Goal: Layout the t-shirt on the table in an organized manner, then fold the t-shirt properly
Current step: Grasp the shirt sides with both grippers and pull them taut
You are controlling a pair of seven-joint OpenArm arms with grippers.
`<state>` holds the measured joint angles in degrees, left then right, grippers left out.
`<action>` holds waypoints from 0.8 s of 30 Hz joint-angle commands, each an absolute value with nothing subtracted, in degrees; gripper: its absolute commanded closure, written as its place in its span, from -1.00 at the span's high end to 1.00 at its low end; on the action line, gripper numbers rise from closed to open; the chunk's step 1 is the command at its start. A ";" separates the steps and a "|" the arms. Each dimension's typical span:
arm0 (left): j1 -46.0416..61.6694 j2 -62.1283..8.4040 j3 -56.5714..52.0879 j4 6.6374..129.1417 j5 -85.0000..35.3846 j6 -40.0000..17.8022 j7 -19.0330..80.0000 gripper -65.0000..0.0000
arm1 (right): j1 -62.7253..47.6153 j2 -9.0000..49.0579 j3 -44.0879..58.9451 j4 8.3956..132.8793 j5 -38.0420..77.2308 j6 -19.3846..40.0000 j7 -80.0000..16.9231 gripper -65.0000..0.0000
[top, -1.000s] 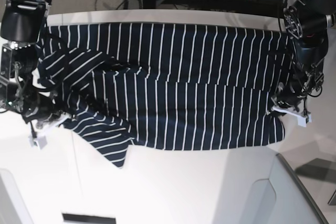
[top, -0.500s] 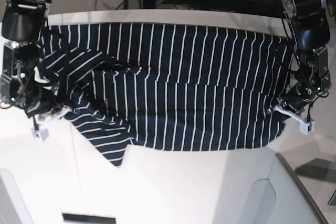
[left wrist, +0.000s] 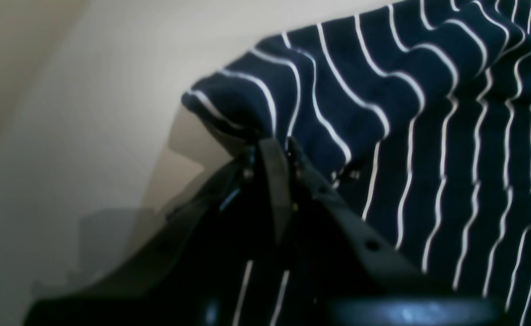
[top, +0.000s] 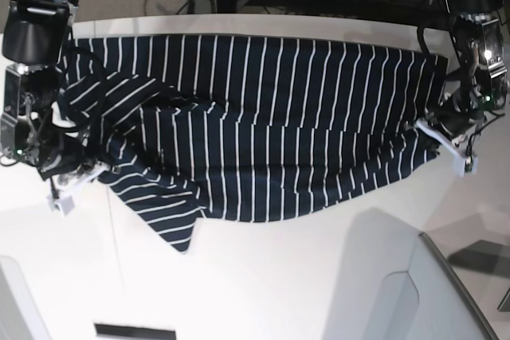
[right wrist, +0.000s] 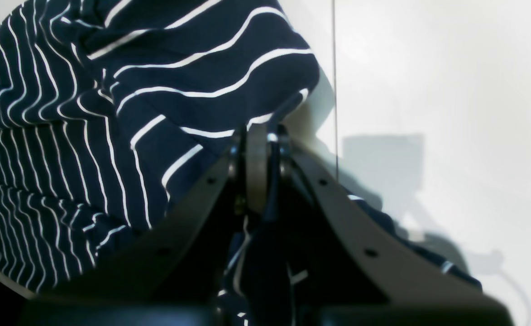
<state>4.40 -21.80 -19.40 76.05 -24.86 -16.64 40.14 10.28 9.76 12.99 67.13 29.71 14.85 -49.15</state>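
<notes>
Because each arm pinches one end of the dark navy, white-striped soft fabric t-shirt (top: 263, 125), the garment lies between them, only its gripped ends lifted, on the large, smooth white table (top: 303, 276), which looks like a way to pull it flat before any fold. In the base view the shirt fills the upper middle of the tabletop, its long edge running from about nine o'clock to three o'clock, near the far rim at twelve o'clock.

The left gripper (left wrist: 272, 147) is clenched on a bunched corner of striped cloth, seen in its wrist view as a raised peak at about eleven o'clock of the jaws; in the base view that gripper (top: 448, 134) sits at three o'clock, and the hem there lifts off the table, leaving a shadow below. The right gripper (right wrist: 258, 136) is likewise clamped on a fold of fabric, just beside the thin seam line (right wrist: 334, 86) in the tabletop. It holds the crumpled end at nine o'clock, where a sleeve or flap trails down to a point toward seven o'clock.

Which part of the shirt each gripper holds is hard to say: the collar is not visible, and the nine o'clock end is folded over itself. Both wrist views are soft, and the dark jaws hide the cloth beneath them. The arms cover the shirt's outer edges.
</notes>
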 commanded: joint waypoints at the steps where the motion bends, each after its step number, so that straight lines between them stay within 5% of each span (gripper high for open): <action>1: 4.70 -22.81 -19.74 76.79 -25.10 -16.48 39.78 -1.00 | 11.65 10.33 13.14 68.18 30.55 15.16 -48.40 -1.00; 8: 7.60 -22.81 -20.35 77.14 -25.10 -16.48 39.78 -1.00 | 11.65 10.33 13.14 68.26 30.55 15.16 -48.40 -1.00; 12: 7.25 -23.25 -20.44 76.97 -25.10 -16.48 39.78 0.12 | 11.65 10.33 13.14 68.26 30.55 15.16 -48.40 -1.00; 15: 6.73 -23.34 -23.96 76.88 -25.10 -16.48 39.69 0.63 | 11.65 10.33 13.14 68.26 30.55 15.16 -48.40 -1.00; 24: -5.23 -25.27 -29.05 60.00 -25.01 -16.75 38.20 0.64 | 11.65 10.33 13.14 68.26 30.55 15.16 -48.40 -1.00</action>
<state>-4.54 -23.99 -28.82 58.74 -24.36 -16.47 39.20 10.39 9.63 13.02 67.16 29.58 14.83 -49.12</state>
